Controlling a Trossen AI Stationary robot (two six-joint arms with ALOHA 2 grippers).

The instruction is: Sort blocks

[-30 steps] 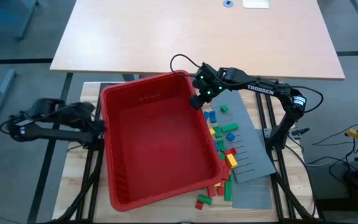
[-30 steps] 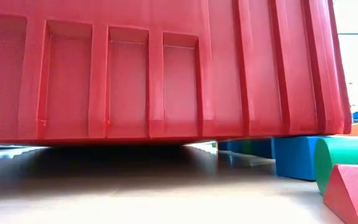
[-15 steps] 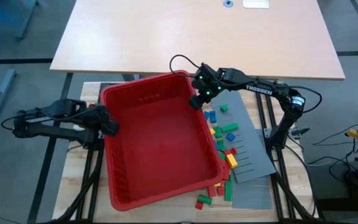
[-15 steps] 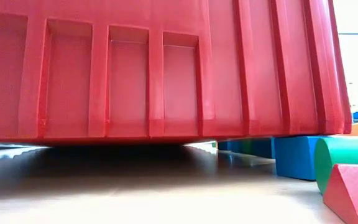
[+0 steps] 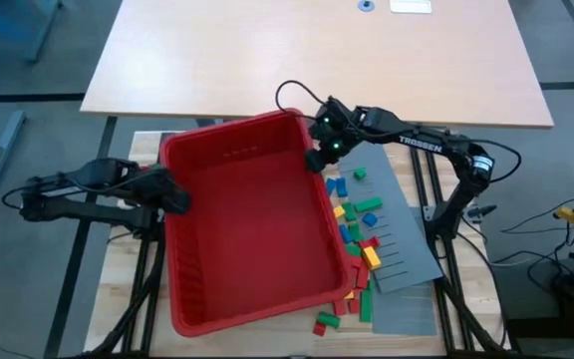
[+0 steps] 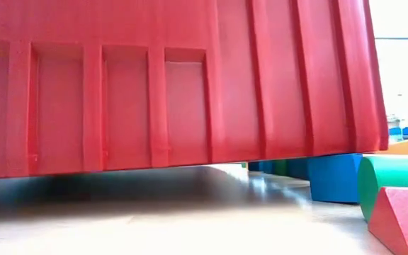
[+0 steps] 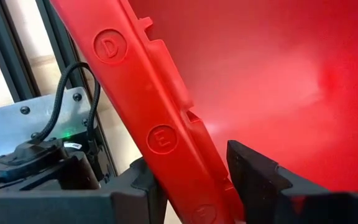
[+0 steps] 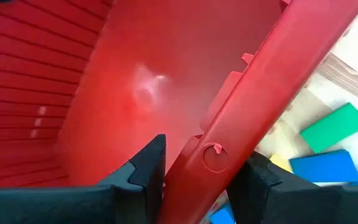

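Blocks (image 5: 355, 234): several dozen small rectangular bricks in red, green, blue and yellow lay scattered to the right of the red bin (image 5: 247, 229), most on the wooden table between the bin and a flat grey slotted panel (image 5: 397, 234), a few on the panel, a few more on the wooden table (image 5: 133, 299) by the bin's near right corner. Judged rigid, light and smooth-faced, they would probably slide if nudged; each seemed best pinched across its two long flat sides, one at a time, since neighbours touched or lay just beside one another. Red bin: large, stiff moulded plastic with ribbed walls, empty inside, its near edge lifted off the table in the low view. The right gripper (image 5: 319, 158) was closed on the bin's far right rim, one finger inside and one outside the wall, as the right wrist view showed. The left gripper (image 5: 172, 196) straddled the bin's left rim, fingers (image 7: 260, 180) either side of it; whether they pressed the wall could not be told. Obstructions: the tilted bin overhung and shadowed the bricks nearest its right wall, and its wall rested on or beside some of them, so these looked hard to reach until the bin was set aside. Blue, green and red pieces also showed at the right in the low view.
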